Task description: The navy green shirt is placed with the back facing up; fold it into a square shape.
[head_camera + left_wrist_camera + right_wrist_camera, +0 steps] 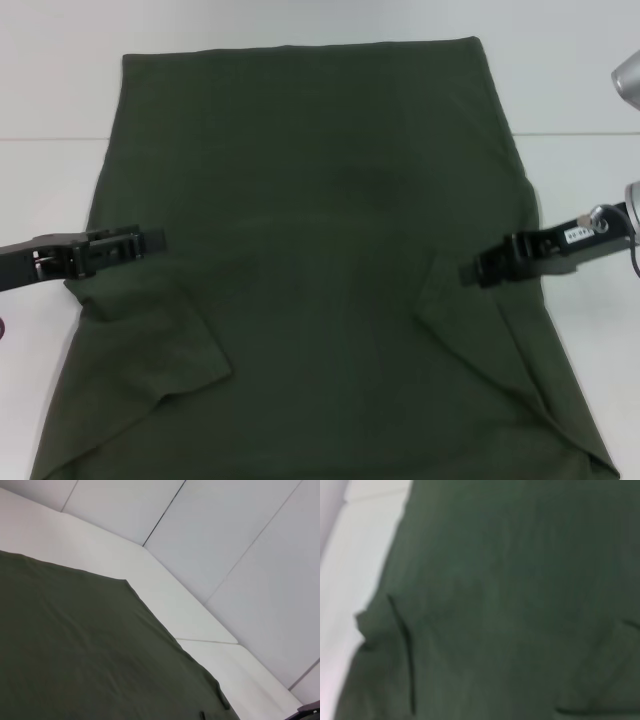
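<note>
Shirt (320, 260) first: it is dark green and lies flat on the white table (60, 90), plain side up, with both sleeves folded in over its body. It fills most of the table in front of the robot.

Over the shirt's left edge is the left gripper (155, 240), about halfway down the shirt. It points in toward the middle of the shirt. I cannot tell if its black fingers are shut, but they are above the shirt, and they pinch no cloth. Just below it lies the folded left sleeve (160, 350).

Over the shirt's right edge is the right gripper (468, 271), also about halfway down and pointing in toward the middle. Its tip is right by the top of the folded right sleeve (480, 340). I cannot tell if its fingers are apart or together, or if they touch the cloth.

The bottom of the shirt near the robot is cut off in the head view. The left wrist view shows only a far corner of the shirt (90, 645) on the table, with pale wall panels (225, 540) behind it. The right wrist view is blurry; it shows green cloth (510, 600) with some folds and a bit of table at one side. Neither wrist view shows any fingers.
</note>
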You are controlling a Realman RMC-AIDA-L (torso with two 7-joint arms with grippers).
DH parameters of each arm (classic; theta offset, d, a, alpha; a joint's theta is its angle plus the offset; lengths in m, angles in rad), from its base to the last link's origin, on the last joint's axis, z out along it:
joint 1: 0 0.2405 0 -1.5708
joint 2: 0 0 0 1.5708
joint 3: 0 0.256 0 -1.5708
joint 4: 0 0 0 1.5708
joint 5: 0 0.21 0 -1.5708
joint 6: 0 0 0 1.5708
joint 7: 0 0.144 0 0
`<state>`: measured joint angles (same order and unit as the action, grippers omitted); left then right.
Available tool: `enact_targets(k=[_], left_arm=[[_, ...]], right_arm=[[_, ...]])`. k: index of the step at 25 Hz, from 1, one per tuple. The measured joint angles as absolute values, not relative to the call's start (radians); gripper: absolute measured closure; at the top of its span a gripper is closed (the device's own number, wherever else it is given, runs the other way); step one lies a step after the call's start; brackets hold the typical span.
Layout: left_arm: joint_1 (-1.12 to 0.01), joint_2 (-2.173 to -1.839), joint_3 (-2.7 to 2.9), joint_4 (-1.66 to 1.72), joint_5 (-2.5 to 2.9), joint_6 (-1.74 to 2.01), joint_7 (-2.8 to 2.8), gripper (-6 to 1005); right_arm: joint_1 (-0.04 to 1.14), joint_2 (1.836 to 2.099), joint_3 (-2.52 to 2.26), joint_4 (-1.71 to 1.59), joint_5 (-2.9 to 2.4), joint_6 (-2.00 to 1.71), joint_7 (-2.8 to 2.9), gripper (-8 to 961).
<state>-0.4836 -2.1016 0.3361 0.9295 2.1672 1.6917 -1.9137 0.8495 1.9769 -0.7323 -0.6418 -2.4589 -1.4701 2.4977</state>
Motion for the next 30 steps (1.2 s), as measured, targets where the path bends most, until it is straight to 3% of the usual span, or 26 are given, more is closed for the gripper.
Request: enact_targets(k=[5, 11, 16, 30], left_arm=[[-0.474, -2.095, 0.323, 0.931, 2.166, 1.701, -1.958, 403], [-0.427, -2.039, 0.299, 0.969, 2.204, 1.838, -2.279, 403], [-0.392, -2.027, 0.166, 1.030, 2.335, 2.037, -2.390, 403], [-0.267, -2.055, 0.095, 1.091, 2.509, 2.047, -2.407, 404]], right_arm=[[0.814, 1.970, -0.725, -0.641, -2.302, -1.485, 2.443, 609], [0.775, 1.915, -0.717, -0.664, -2.205, -1.467, 2.438, 473], [0.781, 1.884, -0.719, -0.670, -2.209, -1.431, 2.466, 389], [0.783, 1.885, -0.722, -0.699, -2.284, -1.424, 2.465, 359]])
